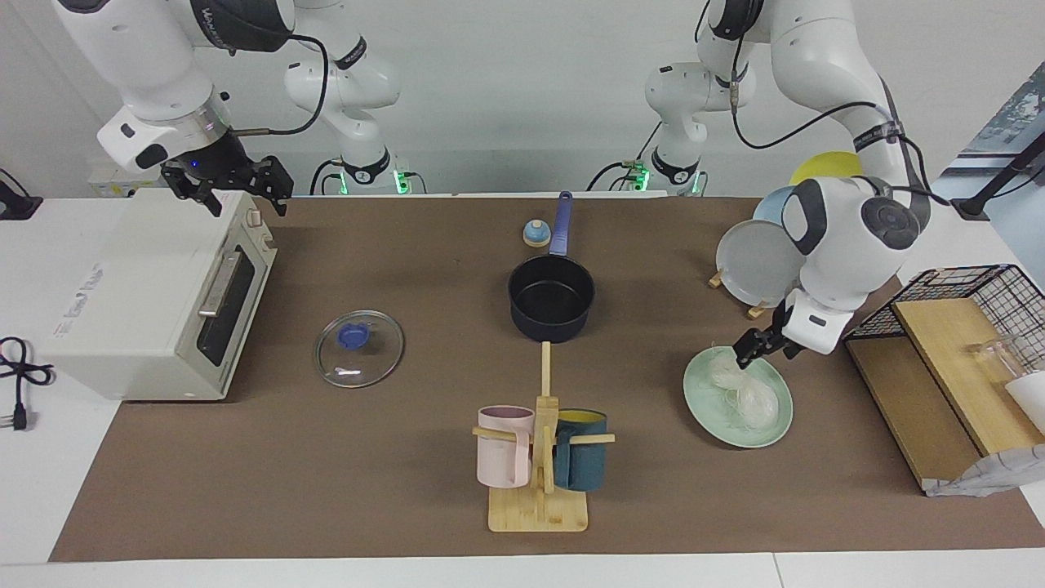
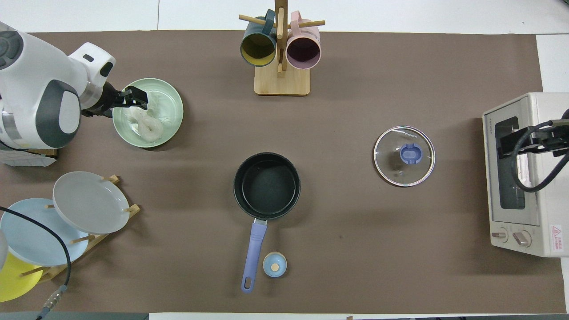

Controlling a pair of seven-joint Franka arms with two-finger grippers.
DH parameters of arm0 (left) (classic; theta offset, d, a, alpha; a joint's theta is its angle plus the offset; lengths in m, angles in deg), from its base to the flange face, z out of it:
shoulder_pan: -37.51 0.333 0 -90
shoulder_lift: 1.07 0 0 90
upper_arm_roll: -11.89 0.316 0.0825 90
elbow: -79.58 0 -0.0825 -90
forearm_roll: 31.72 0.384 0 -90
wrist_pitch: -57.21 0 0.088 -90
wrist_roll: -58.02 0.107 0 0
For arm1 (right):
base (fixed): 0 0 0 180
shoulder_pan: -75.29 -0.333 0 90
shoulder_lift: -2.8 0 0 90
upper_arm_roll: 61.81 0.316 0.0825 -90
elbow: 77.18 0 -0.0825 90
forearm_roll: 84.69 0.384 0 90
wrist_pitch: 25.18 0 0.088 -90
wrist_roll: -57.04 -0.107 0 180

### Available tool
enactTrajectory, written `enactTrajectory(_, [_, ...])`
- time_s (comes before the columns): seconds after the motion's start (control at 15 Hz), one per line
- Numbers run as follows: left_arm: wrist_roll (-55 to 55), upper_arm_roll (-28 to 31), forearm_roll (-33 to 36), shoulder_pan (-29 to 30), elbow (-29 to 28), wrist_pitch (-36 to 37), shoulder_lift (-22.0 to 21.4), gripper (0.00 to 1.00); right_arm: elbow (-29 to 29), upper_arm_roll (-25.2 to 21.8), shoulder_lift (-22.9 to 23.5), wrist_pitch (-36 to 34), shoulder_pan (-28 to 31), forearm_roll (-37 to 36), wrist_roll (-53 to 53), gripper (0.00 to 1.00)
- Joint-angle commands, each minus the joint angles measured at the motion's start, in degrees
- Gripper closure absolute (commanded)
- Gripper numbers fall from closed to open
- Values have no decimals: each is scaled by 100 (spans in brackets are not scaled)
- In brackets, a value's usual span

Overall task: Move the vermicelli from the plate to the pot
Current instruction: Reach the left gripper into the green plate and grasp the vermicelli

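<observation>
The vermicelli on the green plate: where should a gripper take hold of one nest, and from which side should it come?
Probably from above, fingers straddling the middle of one nest. The vermicelli lies as two low, soft nests side by side on the plate, whose raised rim blocks a sideways approach. The open left gripper already hangs over the nest farther from the robots.

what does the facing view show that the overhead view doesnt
Only the facing view shows both arms' bases, plus the wire basket at the left arm's end. Only the overhead view looks into the two mugs on their stand. Both show the open left gripper over the mint-green plate with the vermicelli, the empty pot and the waiting right gripper over the toaster oven.
</observation>
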Motion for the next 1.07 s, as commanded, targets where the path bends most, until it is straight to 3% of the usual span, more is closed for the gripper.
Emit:
enactTrajectory(0.0, [-80,-16,-6,14,247,-173,277,0,196,57,-154,119,100,93,-59,0])
enactTrajectory(0.27, [-89,10,125,32,194,-560,497,0,196,57,-154,119,100,84,-59,0])
enactTrajectory(0.6, [-89,10,371,-12,185,-508,568,0,196,66,-154,119,100,93,-59,0])
enactTrajectory(0.67, [-80,10,371,-12,176,-499,568,10,196,57,-154,119,100,93,-59,0])
enactTrajectory(0.8, [-80,10,406,-21,141,-490,568,39,196,66,-154,119,100,93,-59,0])
enactTrajectory(0.87, [-80,10,407,-12,124,-490,568,64,196,57,-154,119,92,93,-59,0])
enactTrajectory(1.0, [-80,1,407,-21,132,-455,559,100,196,57,-154,119,100,84,-59,0])
